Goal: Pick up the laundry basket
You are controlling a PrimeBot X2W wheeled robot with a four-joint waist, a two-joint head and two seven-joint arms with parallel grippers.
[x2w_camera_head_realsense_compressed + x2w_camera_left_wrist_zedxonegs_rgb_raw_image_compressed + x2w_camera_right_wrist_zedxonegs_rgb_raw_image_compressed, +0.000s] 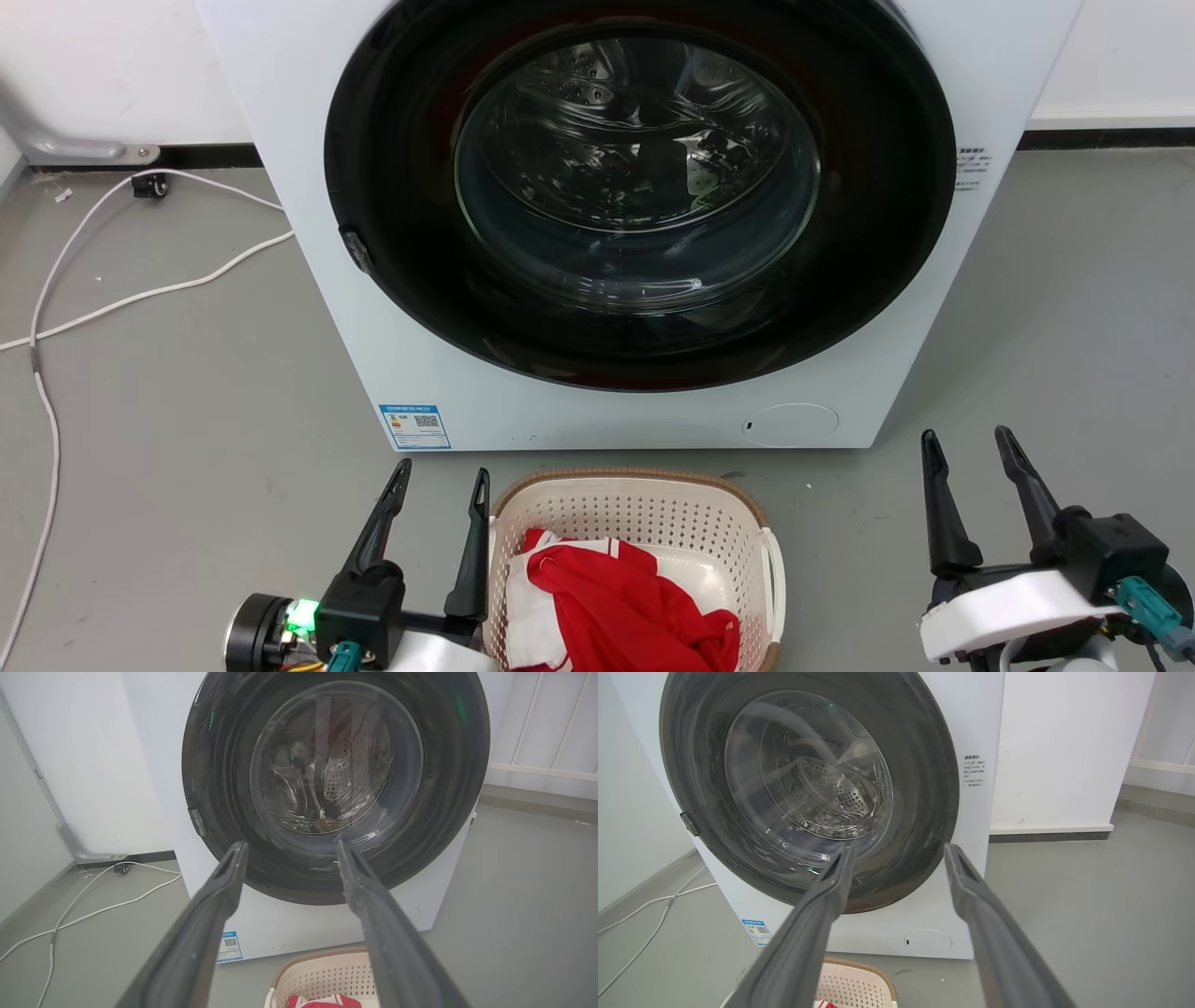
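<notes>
The laundry basket point(644, 509) is cream plastic with perforated walls, a brown woven-look rim and a white handle on its right side. It sits on the grey floor just before the washing machine and holds red and white clothing point(625, 597). My left gripper point(441, 481) stands open just beside the basket's left edge, its right finger close along the rim. My right gripper point(966, 443) is open too, well off to the basket's right over bare floor. The basket's far rim point(322, 963) peeks in low in the left wrist view, and its corner point(854, 982) in the right wrist view.
A white front-loading washing machine point(373, 308) with a shut dark round door point(639, 187) stands right behind the basket. White cables point(140, 289) trail across the floor at the left. Grey floor point(1074, 355) lies on both sides of the machine.
</notes>
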